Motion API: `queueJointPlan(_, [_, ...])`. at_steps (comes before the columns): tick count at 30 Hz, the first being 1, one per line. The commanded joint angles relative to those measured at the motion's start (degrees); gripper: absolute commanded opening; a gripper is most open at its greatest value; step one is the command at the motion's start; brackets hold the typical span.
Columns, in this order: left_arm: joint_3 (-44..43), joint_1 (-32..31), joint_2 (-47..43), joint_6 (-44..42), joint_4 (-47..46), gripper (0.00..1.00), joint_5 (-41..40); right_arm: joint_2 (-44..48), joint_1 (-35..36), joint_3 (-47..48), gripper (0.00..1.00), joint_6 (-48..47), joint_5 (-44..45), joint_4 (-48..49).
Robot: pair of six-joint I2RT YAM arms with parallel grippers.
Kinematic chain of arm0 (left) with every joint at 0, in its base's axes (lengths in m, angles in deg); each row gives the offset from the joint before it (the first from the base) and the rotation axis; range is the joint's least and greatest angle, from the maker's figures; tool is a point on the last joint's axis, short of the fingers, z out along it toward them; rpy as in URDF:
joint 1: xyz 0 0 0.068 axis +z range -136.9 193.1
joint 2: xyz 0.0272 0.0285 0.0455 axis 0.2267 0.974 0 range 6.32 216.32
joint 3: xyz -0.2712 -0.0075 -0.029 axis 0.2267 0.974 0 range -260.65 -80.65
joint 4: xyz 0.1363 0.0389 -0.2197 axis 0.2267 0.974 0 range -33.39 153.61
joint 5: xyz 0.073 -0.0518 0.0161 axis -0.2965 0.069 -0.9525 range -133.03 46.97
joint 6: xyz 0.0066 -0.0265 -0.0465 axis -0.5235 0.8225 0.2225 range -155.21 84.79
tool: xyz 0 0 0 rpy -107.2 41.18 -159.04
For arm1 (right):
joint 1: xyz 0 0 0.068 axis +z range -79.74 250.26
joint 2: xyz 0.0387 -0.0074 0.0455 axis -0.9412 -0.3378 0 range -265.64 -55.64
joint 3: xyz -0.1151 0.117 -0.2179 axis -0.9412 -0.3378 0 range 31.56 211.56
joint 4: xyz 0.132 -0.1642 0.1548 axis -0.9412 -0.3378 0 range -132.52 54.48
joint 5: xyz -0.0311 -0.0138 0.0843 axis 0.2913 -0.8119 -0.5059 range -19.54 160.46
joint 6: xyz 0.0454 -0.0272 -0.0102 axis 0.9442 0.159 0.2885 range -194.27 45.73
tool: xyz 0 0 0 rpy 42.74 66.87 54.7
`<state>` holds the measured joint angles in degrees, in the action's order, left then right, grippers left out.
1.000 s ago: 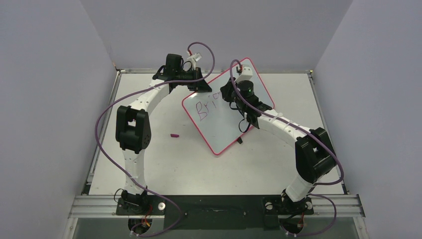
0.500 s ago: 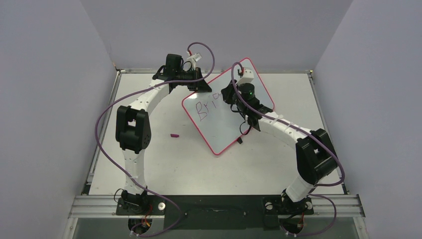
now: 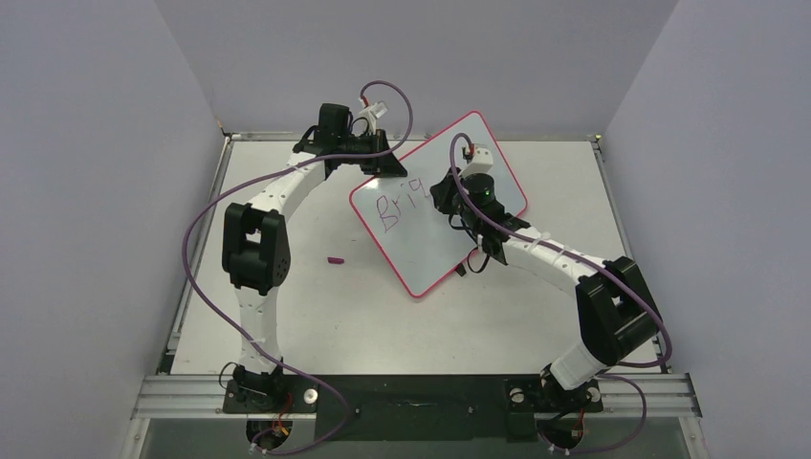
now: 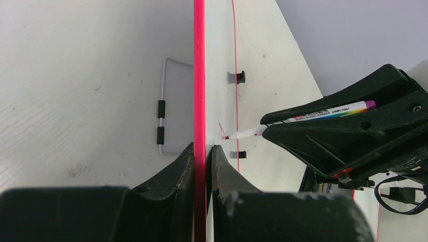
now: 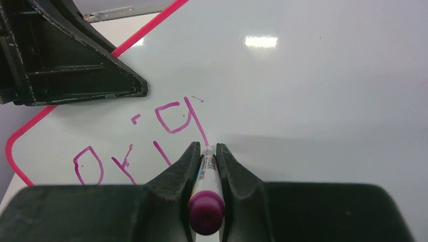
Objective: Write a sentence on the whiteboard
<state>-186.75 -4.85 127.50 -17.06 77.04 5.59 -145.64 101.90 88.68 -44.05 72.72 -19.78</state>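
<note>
Whiteboard sits upper centre of the top view, tilted, between the two arms. Left gripper is pinched tight on its pink-red frame edge. Right gripper is clamped around a magenta marker, tip touching the board at the tail of the "g". Sentence reads "Brig".

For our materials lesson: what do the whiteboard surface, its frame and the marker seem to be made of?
Whiteboard surface: glossy white coating, probably melamine or enamel; it reflects a bright light. Frame: smooth pink-red, likely plastic. Marker: printed white barrel with a purple end, likely plastic.
</note>
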Motion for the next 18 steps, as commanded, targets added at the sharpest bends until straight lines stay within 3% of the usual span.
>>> queueJointPlan(1, [-0.14, -1.38, -3.28, -5.53, -0.65, 0.0, 0.32, 2.31, 1.15, -0.54, 0.0, 0.69, 0.42, -0.37])
queueJointPlan(18, [-0.07, -1.39, -3.51, -5.58, -0.57, 0.0, 0.26, 3.41, 1.94, 3.58, 0.0, 0.03, 0.77, -1.7])
